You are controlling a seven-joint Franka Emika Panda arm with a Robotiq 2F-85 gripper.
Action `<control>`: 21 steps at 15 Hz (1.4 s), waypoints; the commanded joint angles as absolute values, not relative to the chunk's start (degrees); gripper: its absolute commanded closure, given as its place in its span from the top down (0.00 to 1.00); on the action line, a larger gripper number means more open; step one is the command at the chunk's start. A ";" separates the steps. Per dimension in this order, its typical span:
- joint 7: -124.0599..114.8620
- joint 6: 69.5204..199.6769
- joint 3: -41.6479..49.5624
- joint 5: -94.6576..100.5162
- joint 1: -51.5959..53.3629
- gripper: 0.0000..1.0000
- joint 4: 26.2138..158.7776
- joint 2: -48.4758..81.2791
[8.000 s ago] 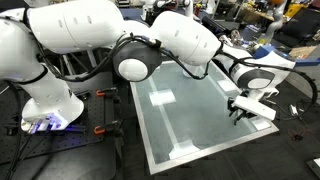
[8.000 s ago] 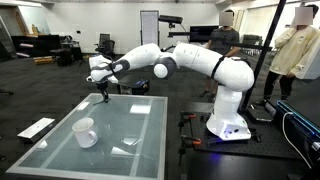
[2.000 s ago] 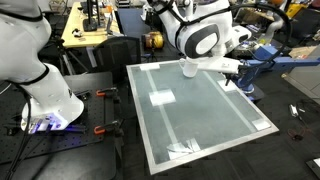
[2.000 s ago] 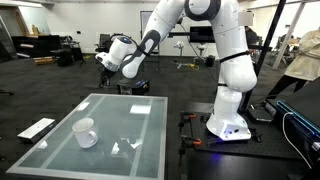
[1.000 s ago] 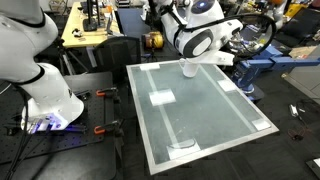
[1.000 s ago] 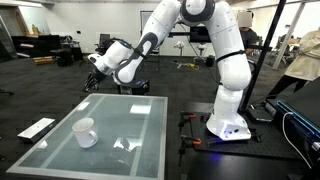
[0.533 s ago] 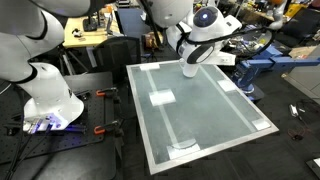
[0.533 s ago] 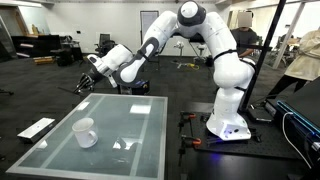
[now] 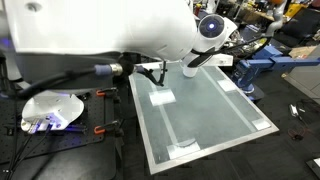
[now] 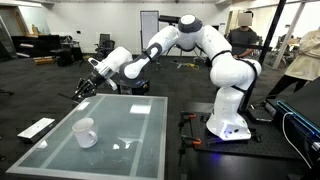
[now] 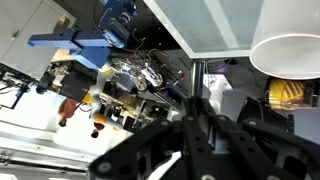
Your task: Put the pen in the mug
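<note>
The white mug point(image 10: 84, 132) stands on the glass table point(image 10: 130, 125) near one corner. It also shows in an exterior view point(image 9: 187, 70) and at the upper right of the wrist view point(image 11: 290, 48). My gripper point(image 10: 80, 92) hangs in the air above the table's edge, higher than the mug and to one side of it. In the wrist view the black fingers point(image 11: 225, 135) are closed together on a thin dark stick, the pen point(image 11: 196, 95). In an exterior view the gripper point(image 9: 196, 60) sits above and to one side of the mug.
White tape squares lie on the glass point(image 9: 162, 97) point(image 9: 182, 147) point(image 10: 124, 146). A blue machine point(image 9: 255, 65) stands past the table's far corner. My arm's white links point(image 9: 90, 30) block much of that view. A flat white object point(image 10: 37, 127) lies on the floor.
The arm has swung round and now fills the upper part of an exterior view. The gripper has risen and come closer to the mug's corner of the table, now nearly shut.
</note>
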State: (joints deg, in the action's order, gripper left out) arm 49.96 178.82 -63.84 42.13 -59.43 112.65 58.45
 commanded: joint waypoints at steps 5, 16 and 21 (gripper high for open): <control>66.51 164.91 -72.13 35.75 -63.29 0.03 110.70 69.83; 90.62 151.70 -73.99 13.26 -63.29 0.03 108.27 71.78; 95.72 145.55 -72.26 6.24 -61.70 0.03 105.03 72.34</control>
